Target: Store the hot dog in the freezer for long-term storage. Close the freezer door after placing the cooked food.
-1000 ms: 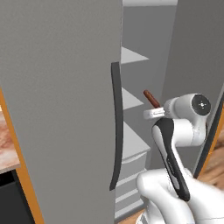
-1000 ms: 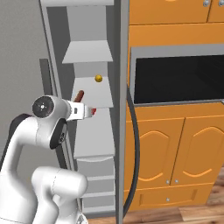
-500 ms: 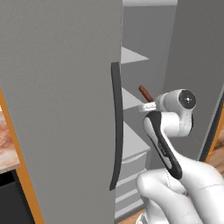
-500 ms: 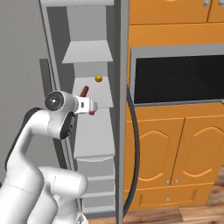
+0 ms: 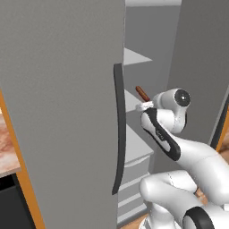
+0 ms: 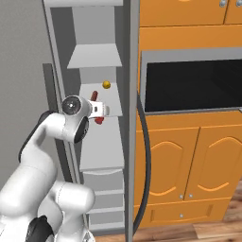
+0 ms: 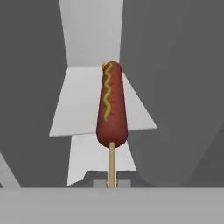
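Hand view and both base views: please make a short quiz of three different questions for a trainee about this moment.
1. True or false: the end effector is shut on the stick of the reddish-brown hot dog with a yellow zigzag line.
2. Where is the small yellow ball? A) on a white shelf inside the grey freezer, B) on the floor, C) in the end effector.
3. Fill in: the narrow freezer door with the long dark curved handle stands ____.

Key: 1 true; 2 A; 3 open.
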